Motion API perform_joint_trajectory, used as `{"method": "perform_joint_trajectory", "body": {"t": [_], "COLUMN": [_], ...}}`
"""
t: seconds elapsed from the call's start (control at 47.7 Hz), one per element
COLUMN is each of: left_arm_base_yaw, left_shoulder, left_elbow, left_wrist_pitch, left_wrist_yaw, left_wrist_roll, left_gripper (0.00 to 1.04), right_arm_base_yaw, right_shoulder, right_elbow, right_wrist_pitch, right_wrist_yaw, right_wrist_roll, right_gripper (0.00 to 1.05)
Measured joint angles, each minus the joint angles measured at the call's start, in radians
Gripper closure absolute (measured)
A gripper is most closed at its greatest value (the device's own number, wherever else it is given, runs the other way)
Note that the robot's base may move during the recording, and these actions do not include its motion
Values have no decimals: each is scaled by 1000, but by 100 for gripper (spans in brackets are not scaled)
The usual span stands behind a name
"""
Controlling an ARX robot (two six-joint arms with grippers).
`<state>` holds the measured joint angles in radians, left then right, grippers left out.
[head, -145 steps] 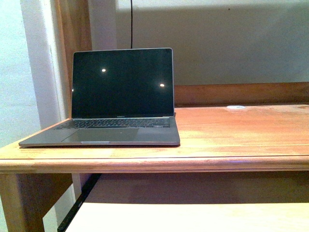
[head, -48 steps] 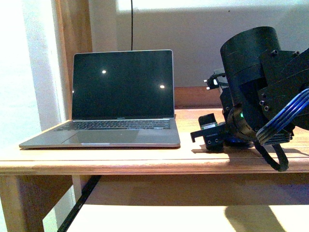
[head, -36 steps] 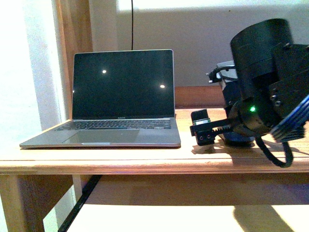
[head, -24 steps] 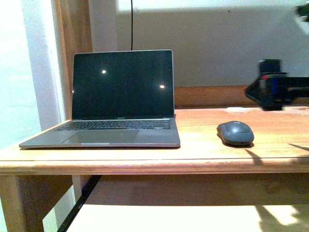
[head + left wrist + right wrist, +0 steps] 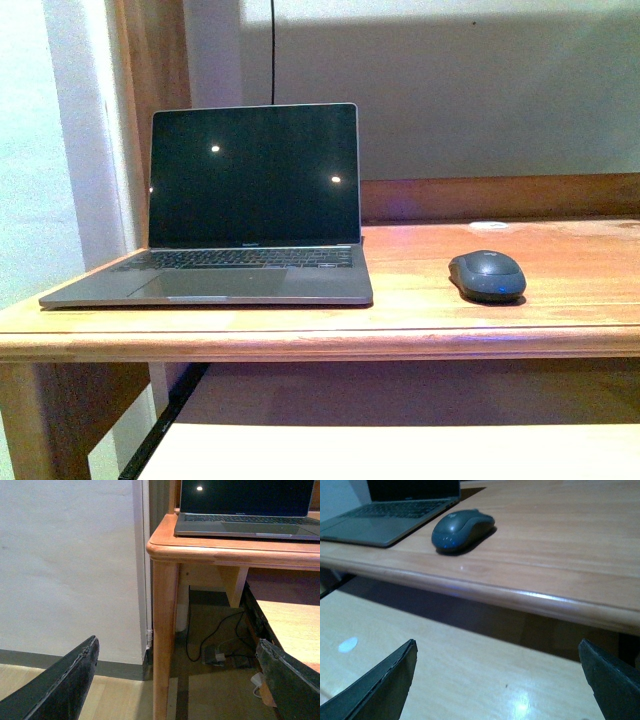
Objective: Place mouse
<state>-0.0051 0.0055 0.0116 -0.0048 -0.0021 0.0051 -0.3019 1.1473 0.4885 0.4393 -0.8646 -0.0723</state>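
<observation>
Where the wooden desk (image 5: 300, 340) runs across the frame, the mouse (image 5: 487, 275) rests right of centre, apart from the laptop (image 5: 250, 200) at left | grey wall (image 5: 480, 90) behind | left gripper (image 5: 176, 647), right gripper (image 5: 496, 647): both spread wide, empty.

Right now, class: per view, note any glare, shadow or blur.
Front view: two glare spots on the open grey laptop's black screen; the small dark grey oval mouse is sharp. Left wrist view: one spot on that screen, dim under the wooden table. Right wrist view: a bright streak on the table edge.
</observation>
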Motion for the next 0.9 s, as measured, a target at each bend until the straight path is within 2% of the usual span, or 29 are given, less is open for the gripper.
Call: {"method": "perform_joint_trajectory", "body": {"t": [0.126,0.23,0.314,0.398,0.524,0.608,0.733,0.775,0.901], "left_arm_base_yaw": [0,0,0,0,0,0,0,0,0], "left_shoulder": [0,0,0,0,0,0,0,0,0], "left_elbow": [0,0,0,0,0,0,0,0,0], "left_wrist_pitch": [0,0,0,0,0,0,0,0,0], "left_wrist_yaw": [0,0,0,0,0,0,0,0,0], "left_wrist_roll": [0,0,0,0,0,0,0,0,0], "left_gripper": [8,8,8,8,8,8,8,8,8], "right_arm_base_yaw": [-139,-245,-313,-369,-427,-464,-532,-548,-582], "right_shoulder": [-50,-89,-93,-87,-61,-8,163,215,303], "right_elbow": [-58,-69,-69,-69,-67,-32,84,97,103], "right_wrist_pitch": [-48,-206,-339,-461,-564,-747,-1178,-1275,-1383], "right_wrist_yaw": [-208,-365,-417,-437,-451,-476,-463,-443,-398], "right_wrist_roll": [-70,-200,-339,-471,-647,-806,-1218,-1346,-1564], "right_gripper": [7,7,7,7,7,7,7,7,7]}}
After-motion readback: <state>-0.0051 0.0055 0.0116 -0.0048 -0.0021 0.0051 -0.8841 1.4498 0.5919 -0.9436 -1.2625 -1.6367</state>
